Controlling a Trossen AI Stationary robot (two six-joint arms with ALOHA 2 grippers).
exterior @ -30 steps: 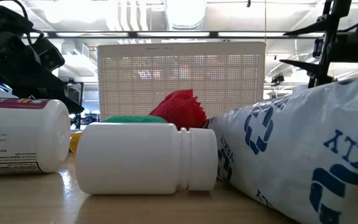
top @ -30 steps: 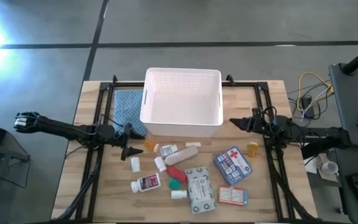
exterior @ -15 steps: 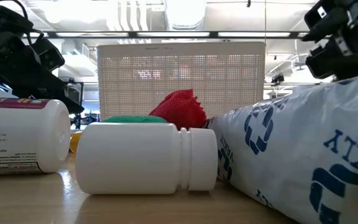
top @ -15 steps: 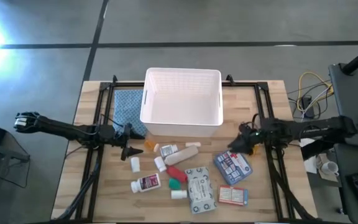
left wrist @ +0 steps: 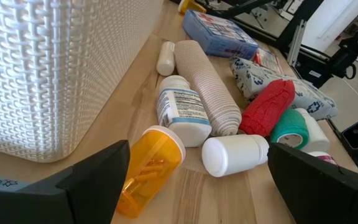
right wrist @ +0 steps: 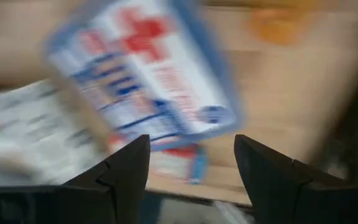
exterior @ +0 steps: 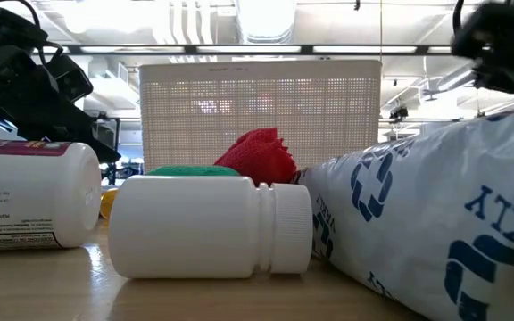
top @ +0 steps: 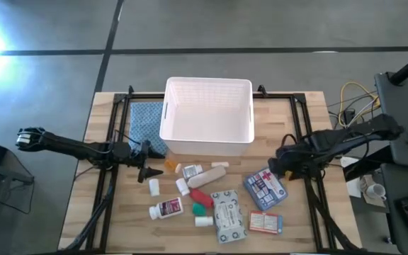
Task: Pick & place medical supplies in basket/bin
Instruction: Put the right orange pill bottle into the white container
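**Right gripper over the red-cross pouch, left gripper waiting by the bin**

High view: the white slotted bin sits at the table's twelve o'clock, its inside bare. The supplies lie scattered from its six o'clock outward: an amber vial, a labelled white pill bottle, a beige bandage roll, the red tube, the green wrap roll, the grey-white packet, the blue red-cross pouch and the white-red box. The right gripper hangs at the pouch's one o'clock corner, just beside it. The left gripper rests at the bin's seven o'clock, beside a blue patterned cloth.

Low view: a white pill bottle lies on its side in front, the grey-white packet at its three o'clock, the red tube and the bin wall behind. The right arm shows dark at two o'clock.

Left wrist view: the left gripper's fingers stand spread wide, holding nothing. Between them lie the amber vial, the labelled bottle, the bandage roll, the red tube and a capped white bottle, next to the bin wall.

Right wrist view: the right gripper's fingers are apart with nothing between them, and the red-cross pouch lies beyond them; whether they touch it is hard to tell in this smeared picture.
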